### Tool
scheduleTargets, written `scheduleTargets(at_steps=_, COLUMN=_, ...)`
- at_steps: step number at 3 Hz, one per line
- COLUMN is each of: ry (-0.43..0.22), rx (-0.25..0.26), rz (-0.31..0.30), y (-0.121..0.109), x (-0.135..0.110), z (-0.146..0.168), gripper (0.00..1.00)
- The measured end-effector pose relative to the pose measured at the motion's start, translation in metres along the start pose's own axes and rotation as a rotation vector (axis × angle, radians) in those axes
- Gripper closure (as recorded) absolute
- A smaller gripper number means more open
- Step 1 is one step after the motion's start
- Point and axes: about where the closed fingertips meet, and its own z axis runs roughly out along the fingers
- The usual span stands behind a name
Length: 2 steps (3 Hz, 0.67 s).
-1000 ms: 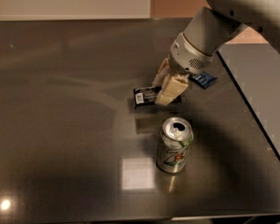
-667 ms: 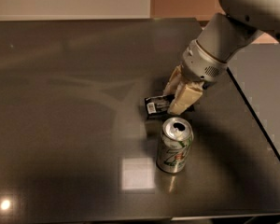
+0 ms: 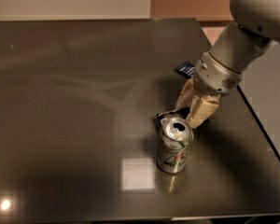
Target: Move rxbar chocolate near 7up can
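Black rxbar chocolate (image 3: 165,116), being let go by the gripper (image 3: 189,115), is just behind the upright 7up can (image 3: 174,146).

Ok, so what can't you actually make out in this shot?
Camera view only:
- rxbar chocolate: mostly hidden behind the 7up can and the gripper, which sits just behind the can.
- blue bar: partly covered by the arm's wrist; print too small to read.
- arm: cut off by the top right edge.

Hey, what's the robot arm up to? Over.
Gripper, right behind silver-and-green soda can, letting go of flat black wrapper bar. Blue wrapper bar farther back, not in way.
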Motion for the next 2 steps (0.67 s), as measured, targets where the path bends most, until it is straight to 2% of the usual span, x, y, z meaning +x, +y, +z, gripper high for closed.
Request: scheduleTargets(at_steps=2, ry=0.015, rx=-0.042, rz=-0.062, y=0.0234, x=0.0062, z=0.0084, gripper=0.38)
